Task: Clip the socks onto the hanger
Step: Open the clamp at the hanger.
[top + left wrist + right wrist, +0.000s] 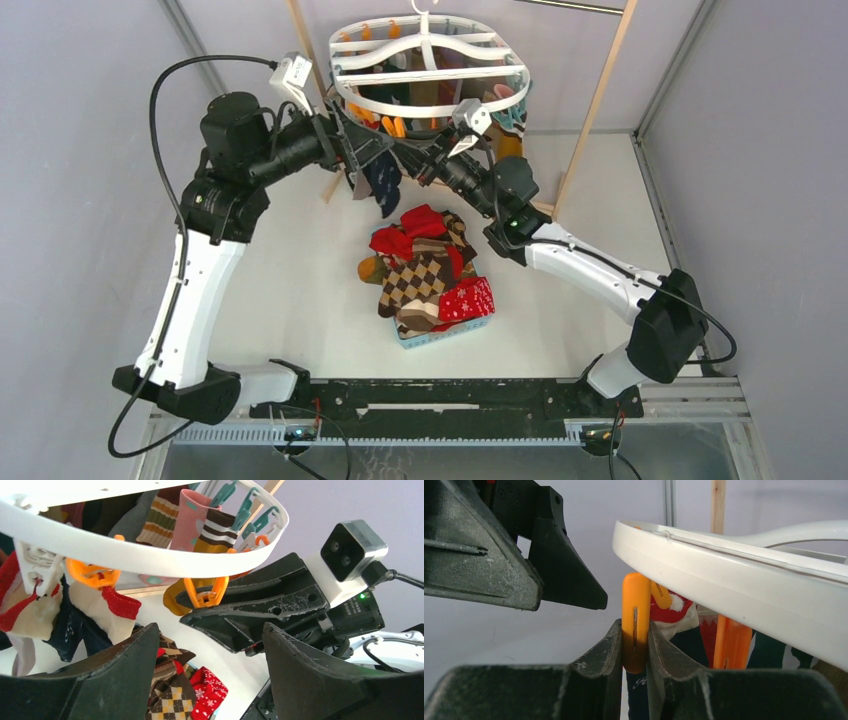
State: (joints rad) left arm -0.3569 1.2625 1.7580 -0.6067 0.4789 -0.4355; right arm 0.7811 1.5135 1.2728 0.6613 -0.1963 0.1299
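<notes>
The right gripper [634,626] has both fingers pressed together on an orange plastic clothespin [636,600]. The pin dangles under the near rim of the white plastic oval hanger [150,560], which hangs at 12 o'clock over the table in the top view. The left gripper [209,630] sits just at 9 o'clock of the right one, fingers wide apart with nothing between them.

The mixed-colour fabric socks [425,270] not yet hung lie heaped in a small light-blue basket [440,335] at the table's centre — 6 o'clock from the hanger and well apart from both grippers. Other socks already hang from pins round the ring.

The step in hand looks like readying a pin by squeezing it, though I cannot tell whether its mouth is actually open. With the left gripper empty, the next move probably calls for that arm to stay up at the hanger and close by the pin. The right fingers should let go as it closes — only then would the right arm go down to the socks.
</notes>
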